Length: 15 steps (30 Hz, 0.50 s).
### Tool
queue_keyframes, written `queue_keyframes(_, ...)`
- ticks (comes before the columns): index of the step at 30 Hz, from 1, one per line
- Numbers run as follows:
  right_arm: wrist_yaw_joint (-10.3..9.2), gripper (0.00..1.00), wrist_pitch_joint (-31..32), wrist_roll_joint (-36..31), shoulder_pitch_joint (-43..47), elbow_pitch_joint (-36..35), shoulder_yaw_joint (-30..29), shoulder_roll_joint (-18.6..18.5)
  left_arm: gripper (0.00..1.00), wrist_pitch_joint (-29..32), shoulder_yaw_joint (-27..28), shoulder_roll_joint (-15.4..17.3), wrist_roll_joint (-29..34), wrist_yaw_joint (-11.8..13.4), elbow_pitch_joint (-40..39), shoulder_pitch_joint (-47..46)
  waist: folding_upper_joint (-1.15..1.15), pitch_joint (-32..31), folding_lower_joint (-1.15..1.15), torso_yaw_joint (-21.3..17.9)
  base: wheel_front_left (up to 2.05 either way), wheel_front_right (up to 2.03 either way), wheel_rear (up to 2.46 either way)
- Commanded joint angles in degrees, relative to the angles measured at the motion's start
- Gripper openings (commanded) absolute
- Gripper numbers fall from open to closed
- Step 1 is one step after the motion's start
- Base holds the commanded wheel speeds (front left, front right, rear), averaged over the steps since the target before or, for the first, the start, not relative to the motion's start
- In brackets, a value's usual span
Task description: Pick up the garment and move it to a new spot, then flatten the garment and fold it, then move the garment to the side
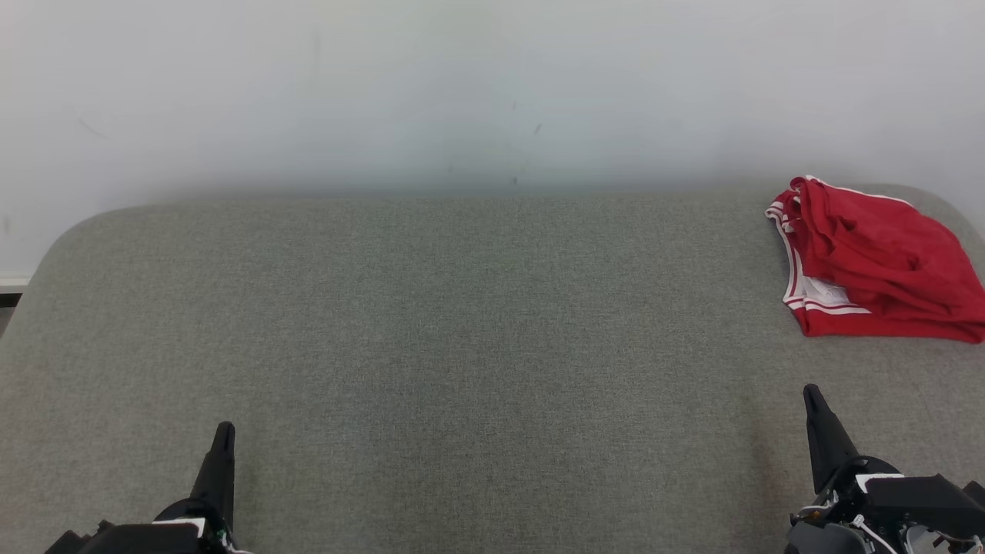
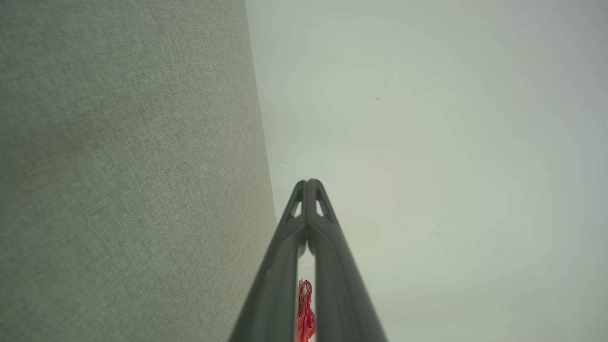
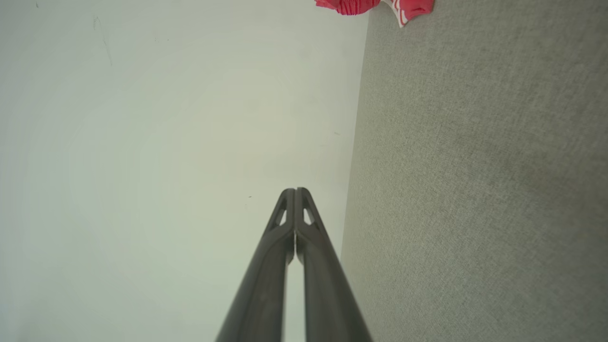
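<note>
Garment (image 1: 885, 261) is bright red with thin white stripes along its edges, and a bit of white shows on its near left side. It is folded but a little wrinkly and bumpy on top. It lies at the far right of the grey surface (image 1: 462, 346), close to the back edge where the white wall (image 1: 462, 92) starts. The right gripper (image 1: 812, 396) is down at the near right, near the garment but not touching it, and it points up toward the garment's left side. In the right wrist view the garment (image 3: 351, 4) peeks in at the top edge, well apart from the fingertips. The left gripper (image 1: 223, 435) is at the near left, far across the surface from the garment. Both grippers are pressed together at the tips and pinch nothing.
</note>
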Motion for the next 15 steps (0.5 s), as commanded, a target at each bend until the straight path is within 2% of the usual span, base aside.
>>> queue_keyframes(1, -0.14, 0.0, 0.03, -0.06, -0.35, 0.01, -0.15, 0.12, 0.0, 0.01, 0.16, -0.09, -0.32, 0.1, 0.06, -0.52, 0.0, 0.0, 0.0, 0.0, 0.0, 0.0, 0.0)
queue_keyframes(15, -0.13, 0.0, 0.07, -0.11, -0.35, 0.02, -0.19, 0.15, 0.0, 0.0, 0.16, -0.09, -0.33, 0.1, 0.06, -0.52, 0.0, 0.0, 0.0, 0.0, 0.0, 0.0, 0.0)
